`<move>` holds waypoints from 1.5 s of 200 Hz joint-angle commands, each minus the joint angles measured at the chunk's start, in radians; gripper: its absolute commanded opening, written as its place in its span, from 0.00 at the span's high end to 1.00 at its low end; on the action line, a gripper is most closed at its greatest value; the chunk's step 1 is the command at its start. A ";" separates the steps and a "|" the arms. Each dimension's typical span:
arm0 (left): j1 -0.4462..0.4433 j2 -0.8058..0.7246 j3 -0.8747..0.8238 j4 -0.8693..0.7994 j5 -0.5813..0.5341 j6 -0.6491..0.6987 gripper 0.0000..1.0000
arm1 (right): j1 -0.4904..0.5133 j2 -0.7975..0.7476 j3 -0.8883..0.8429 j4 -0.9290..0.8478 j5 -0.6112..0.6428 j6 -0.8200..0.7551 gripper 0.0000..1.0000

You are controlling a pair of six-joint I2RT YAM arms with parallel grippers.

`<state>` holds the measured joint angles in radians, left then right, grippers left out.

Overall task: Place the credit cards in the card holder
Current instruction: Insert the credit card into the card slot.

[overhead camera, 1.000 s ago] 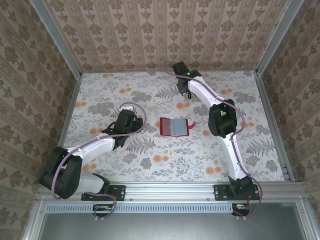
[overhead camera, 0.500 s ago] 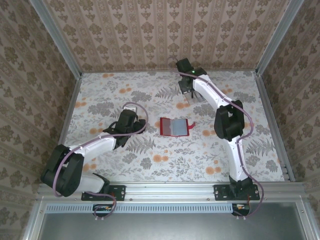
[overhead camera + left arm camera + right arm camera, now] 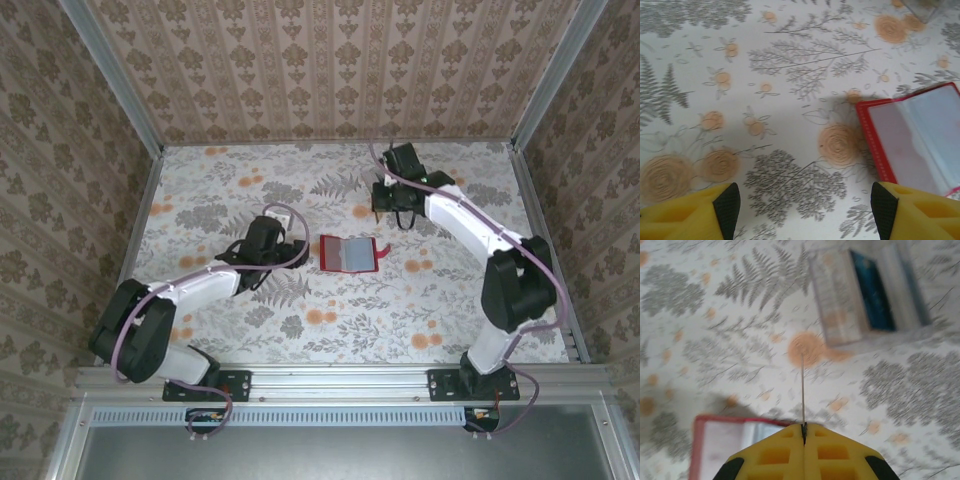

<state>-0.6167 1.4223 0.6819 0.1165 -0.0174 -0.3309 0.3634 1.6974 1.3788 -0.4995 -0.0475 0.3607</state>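
Beside card holder, left gripper low, agape; right gripper pinches credit card.

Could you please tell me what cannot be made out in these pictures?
- Card: in the right wrist view it is seen edge-on in the shut right gripper, so its face is unreadable.
- Holder: in the left wrist view it is cut off by the right edge; in the right wrist view it is partly behind the fingers.
- Box: in the right wrist view it is blurred, so its card count is unclear.
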 commanded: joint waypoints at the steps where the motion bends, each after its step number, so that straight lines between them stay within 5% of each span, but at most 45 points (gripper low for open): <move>1: -0.024 0.049 0.050 0.031 0.080 0.041 0.27 | -0.004 -0.071 -0.134 0.180 -0.241 0.116 1.00; 30: -0.034 0.114 0.070 0.052 0.107 0.003 0.30 | -0.010 -0.066 -0.311 0.398 -0.492 0.204 1.00; 56: -0.034 0.133 0.038 0.159 0.184 -0.032 0.31 | -0.021 -0.023 -0.372 0.466 -0.577 0.230 1.00; 83: -0.032 0.160 0.052 0.145 0.211 -0.049 0.47 | -0.052 0.007 -0.448 0.566 -0.635 0.294 1.00; 160: -0.014 0.264 0.085 0.161 0.281 -0.113 0.77 | -0.099 0.058 -0.531 0.650 -0.639 0.298 1.00; 300: 0.001 0.334 0.145 0.057 0.234 -0.119 0.89 | -0.110 0.185 -0.582 0.884 -0.732 0.328 1.00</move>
<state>-0.6247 1.7329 0.7940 0.2253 0.2344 -0.4355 0.2523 1.8660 0.8215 0.3130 -0.7380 0.6815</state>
